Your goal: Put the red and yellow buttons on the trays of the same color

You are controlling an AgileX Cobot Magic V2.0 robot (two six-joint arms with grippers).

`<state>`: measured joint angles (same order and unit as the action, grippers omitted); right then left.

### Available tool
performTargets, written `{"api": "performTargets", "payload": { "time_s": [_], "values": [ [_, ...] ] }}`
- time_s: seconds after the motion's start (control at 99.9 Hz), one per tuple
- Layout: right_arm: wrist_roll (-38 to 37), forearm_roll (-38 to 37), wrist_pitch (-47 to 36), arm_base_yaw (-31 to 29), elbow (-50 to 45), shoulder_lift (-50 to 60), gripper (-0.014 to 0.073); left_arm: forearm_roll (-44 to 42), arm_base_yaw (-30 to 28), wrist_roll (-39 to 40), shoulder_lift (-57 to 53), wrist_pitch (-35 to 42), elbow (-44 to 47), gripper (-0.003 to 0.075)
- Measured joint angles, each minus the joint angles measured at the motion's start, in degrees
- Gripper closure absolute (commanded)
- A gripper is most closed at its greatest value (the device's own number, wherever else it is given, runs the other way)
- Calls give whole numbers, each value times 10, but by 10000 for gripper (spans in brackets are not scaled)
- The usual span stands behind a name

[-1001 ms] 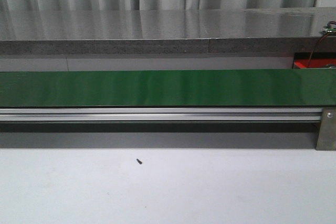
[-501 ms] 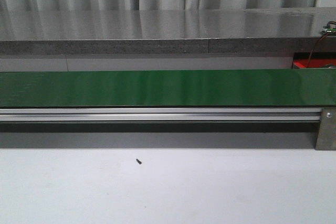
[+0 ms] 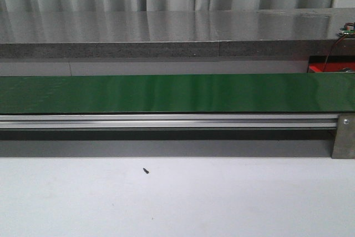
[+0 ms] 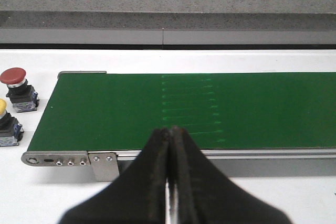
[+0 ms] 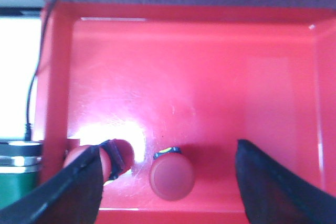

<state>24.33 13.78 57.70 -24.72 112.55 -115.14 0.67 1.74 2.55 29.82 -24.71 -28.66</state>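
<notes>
**A:** Start with the hands. What is the left hand (image 4: 169, 182) doing?

**B:** Its two dark fingers (image 4: 152, 171) are pressed together, only a thin slit between them, with nothing held. It hangs over the near edge of the green conveyor belt (image 4: 210, 108), above the aluminium rail (image 4: 220, 153).

**A:** And the right hand (image 5: 168, 182)?

**B:** Spread wide apart and holding nothing. One finger (image 5: 58, 192) sits at about 8 o'clock in its wrist view, the other at about 4 o'clock. It is over the red tray (image 5: 210, 77).

**A:** What lies in that tray?

**B:** A red button (image 5: 172, 176) rests on the tray floor between the fingers, touching neither. A second red button (image 5: 86, 158) lies at the tray's wall, partly hidden behind one finger.

**A:** Any buttons outside the tray?

**B:** Two, seen from the left wrist, standing on the white table (image 4: 31, 192) just off the end of the belt. A red-capped button (image 4: 16, 85) is at roughly 9 o'clock in that view, and a yellow-capped button (image 4: 6, 124) is just beside it, cut off by the frame edge.

**A:** And the front view?

**B:** The belt runs across the whole width, a grey ledge (image 3: 166, 29) behind it, and a small dark speck (image 3: 146, 170) on the table in front. A corner of the red tray shows at 3 o'clock. Neither hand appears there.
</notes>
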Motion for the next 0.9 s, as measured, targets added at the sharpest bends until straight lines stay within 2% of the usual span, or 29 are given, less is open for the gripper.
{"api": "performTargets", "payload": {
  "time_s": [0.15, 0.3, 0.731, 0.901],
  "values": [
    [1, 14, 6, 5, -5, 58, 65, 0, 0, 0, 0, 0, 0, 740],
    [6, 24, -5, 34, -63, 141, 65, 0, 0, 0, 0, 0, 0, 740],
    [20, 31, -137, 131, -427, 447, 70, 0, 0, 0, 0, 0, 0, 740],
    [21, 40, -142, 142, -536, 545, 165, 0, 0, 0, 0, 0, 0, 740]
  ]
}}
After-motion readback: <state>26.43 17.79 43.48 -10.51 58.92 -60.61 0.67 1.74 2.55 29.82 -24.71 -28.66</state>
